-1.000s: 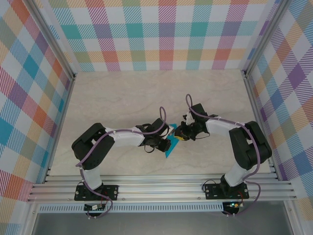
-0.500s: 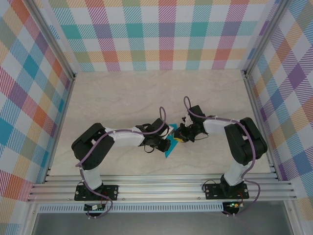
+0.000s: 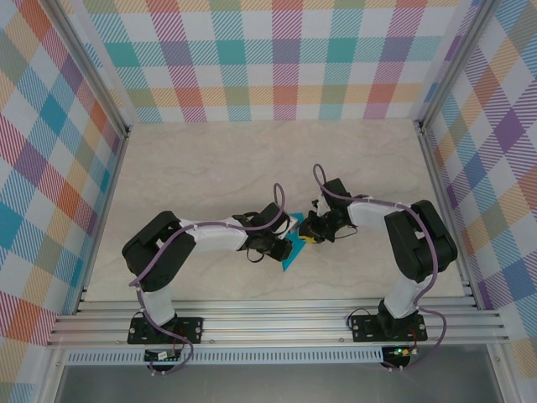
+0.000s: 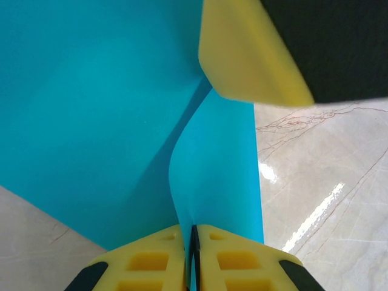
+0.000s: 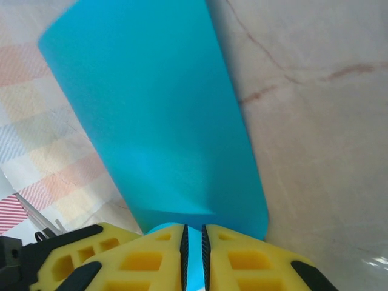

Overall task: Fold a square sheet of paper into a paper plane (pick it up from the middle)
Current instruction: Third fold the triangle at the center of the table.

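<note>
Checked walls (image 3: 285, 59) ring a pale marbled table (image 3: 210, 168). Near its middle, the left gripper (image 4: 193, 233) is clamped tight on a raised fold of the teal paper (image 4: 91, 109). Just to the right, the right gripper (image 5: 193, 233) is at the paper's other edge, jaws nearly together.
</note>
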You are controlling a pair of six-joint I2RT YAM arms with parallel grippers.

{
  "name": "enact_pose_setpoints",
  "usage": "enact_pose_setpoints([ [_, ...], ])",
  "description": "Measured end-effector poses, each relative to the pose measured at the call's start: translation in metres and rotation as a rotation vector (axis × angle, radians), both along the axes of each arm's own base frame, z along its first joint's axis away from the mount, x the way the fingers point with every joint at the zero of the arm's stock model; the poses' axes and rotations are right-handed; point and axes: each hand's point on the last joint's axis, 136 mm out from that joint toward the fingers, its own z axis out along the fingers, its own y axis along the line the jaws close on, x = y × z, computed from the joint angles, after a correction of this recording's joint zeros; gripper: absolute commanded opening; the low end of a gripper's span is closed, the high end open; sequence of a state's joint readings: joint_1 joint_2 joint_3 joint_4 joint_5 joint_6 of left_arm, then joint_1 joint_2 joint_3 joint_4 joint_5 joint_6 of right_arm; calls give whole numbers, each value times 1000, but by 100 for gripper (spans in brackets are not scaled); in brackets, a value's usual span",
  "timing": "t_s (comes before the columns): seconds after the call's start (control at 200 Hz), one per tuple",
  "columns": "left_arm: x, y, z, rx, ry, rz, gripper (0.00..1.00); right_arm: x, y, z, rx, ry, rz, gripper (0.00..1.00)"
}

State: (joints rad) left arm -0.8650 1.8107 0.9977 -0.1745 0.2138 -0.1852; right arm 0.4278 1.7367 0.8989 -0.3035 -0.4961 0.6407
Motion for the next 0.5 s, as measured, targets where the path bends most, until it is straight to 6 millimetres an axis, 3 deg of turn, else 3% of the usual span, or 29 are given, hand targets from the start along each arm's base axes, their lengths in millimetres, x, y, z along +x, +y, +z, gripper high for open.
enact_pose_setpoints([
  [0.2,-1,0,0,0,4,-1,12,32,7,19,-29,-83,28,16],
  [0.3,-1,0,0,0,4,-1,12,40,10,13,-43,-77,46,17],
  [0.5,-1,0,0,2,5,-1,12,33,7,-11,-86,0,83,15],
])
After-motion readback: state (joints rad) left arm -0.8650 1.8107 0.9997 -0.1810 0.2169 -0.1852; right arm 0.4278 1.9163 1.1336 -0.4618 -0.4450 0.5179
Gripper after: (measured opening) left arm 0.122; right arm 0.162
